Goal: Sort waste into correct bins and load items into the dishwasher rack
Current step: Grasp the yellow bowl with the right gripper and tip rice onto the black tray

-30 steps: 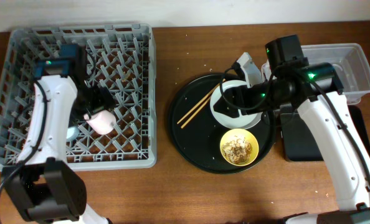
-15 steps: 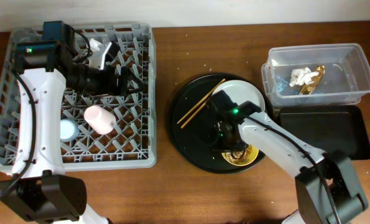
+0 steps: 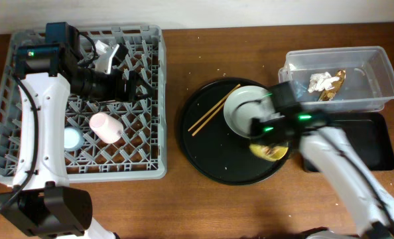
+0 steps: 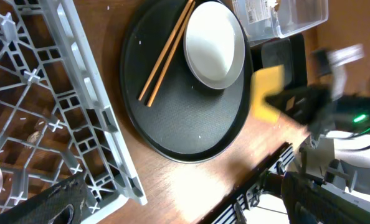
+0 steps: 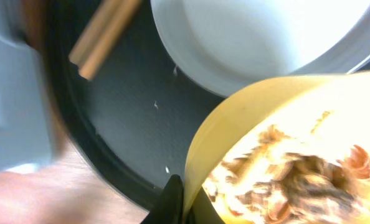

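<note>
My right gripper [image 5: 184,208] is shut on the rim of the yellow bowl [image 5: 278,118], one finger on each side of the wall. Tan noodle scraps [image 5: 297,180] lie in the bowl. Overhead, the bowl [image 3: 271,153] tilts at the right edge of the round black tray [image 3: 203,156], under my blurred right gripper [image 3: 262,141]. The pale plate [image 3: 243,109] and chopsticks [image 3: 213,109] rest on that tray. My left gripper [image 3: 127,86] hangs open and empty over the dishwasher rack [image 3: 150,169], which holds a pink cup [image 3: 105,127] and a blue cup [image 3: 73,138].
The clear tub [image 3: 373,66] at the back right holds a white tissue [image 3: 322,81] and a brown-gold wrapper [image 3: 336,83]. The shallow black tray [image 3: 363,136] lies in front of it, just right of the bowl. A few crumbs dot the wood behind the round tray.
My right gripper has shut on the bowl's rim and moved it right, tilted. A second ago my left gripper was at the pink cup; it has since risen toward the rack's back and stayed there.
</note>
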Available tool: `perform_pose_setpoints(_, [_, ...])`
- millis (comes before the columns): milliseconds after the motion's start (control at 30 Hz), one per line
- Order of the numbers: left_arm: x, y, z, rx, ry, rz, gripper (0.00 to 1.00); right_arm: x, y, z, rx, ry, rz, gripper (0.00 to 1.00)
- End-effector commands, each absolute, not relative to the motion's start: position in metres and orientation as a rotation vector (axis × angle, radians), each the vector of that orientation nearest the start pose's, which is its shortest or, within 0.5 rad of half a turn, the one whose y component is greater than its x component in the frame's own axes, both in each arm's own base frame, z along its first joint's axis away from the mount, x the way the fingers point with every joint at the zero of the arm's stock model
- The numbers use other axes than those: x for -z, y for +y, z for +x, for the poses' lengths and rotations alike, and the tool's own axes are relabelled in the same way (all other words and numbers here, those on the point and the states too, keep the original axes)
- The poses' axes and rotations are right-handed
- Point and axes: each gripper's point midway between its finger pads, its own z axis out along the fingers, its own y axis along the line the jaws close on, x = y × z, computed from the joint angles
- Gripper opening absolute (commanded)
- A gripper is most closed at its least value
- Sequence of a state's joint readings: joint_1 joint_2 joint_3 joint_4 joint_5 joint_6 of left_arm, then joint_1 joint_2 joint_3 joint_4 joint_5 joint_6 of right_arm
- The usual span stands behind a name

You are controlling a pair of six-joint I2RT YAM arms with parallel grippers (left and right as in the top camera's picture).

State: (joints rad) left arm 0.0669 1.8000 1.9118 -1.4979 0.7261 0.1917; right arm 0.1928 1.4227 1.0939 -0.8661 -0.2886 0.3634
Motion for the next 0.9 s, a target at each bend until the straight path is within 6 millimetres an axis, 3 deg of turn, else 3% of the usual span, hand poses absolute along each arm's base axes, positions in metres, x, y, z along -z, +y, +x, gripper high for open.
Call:
perform_pose_setpoints(0, [-0.265,-0.091,0.363,0.980,2.655,0.303,0.99,-0.160,0.067,0.322,-0.744,2.657,0.204,0.04])
perform_pose_setpoints(100, [-0.266,-0.091,0.363,0.980,2.655,0.303,0.99,-0.170,-0.017,0.338,-0.795,2.486,0.417,0.04])
perform_pose_setpoints(167, [-0.266,-0.091,0.363,0.980,2.655,0.303,0.99,-0.174,-0.055,0.339,-0.859,2.372,0.451,0.04])
perform_pose_setpoints(233, [-0.266,-0.091,0.363,0.980,2.655,0.303,0.99,-0.174,-0.078,0.340,-0.931,2.272,0.444,0.04])
perform_pose_setpoints(333, [-0.266,-0.091,0.363,0.980,2.655,0.303,0.99,-0.186,-0.114,0.342,-1.242,1.973,0.486,0.04])
perform_pose_setpoints(400, [-0.266,-0.091,0.363,0.980,2.655,0.303,0.99,-0.179,-0.137,0.336,-1.329,1.874,0.568,0.04])
perform_pose_setpoints(500, [-0.266,-0.091,0.363,0.980,2.655,0.303,0.99,-0.167,-0.154,0.326,-1.389,1.819,0.688,0.04])
perform_pose_setpoints(567, [-0.266,-0.091,0.363,0.980,2.655,0.303,0.99,-0.170,-0.158,0.324,-1.395,1.793,0.692,0.04])
perform_pose_setpoints(633, [-0.266,-0.091,0.363,0.980,2.655,0.303,0.99,-0.182,-0.156,0.323,-1.410,1.736,0.608,0.04])
perform_pose_setpoints(800, [-0.266,-0.091,0.363,0.980,2.655,0.303,0.99,-0.187,-0.150,0.319,-1.460,1.699,0.615,0.04])
perform_pose_setpoints(833, [-0.266,-0.091,0.363,0.980,2.655,0.303,0.99,-0.182,-0.149,0.318,-1.405,1.731,0.577,0.04])
perform_pose_setpoints(867, [-0.266,-0.091,0.363,0.980,2.655,0.303,0.99,-0.168,-0.151,0.318,-1.379,1.802,0.647,0.04])
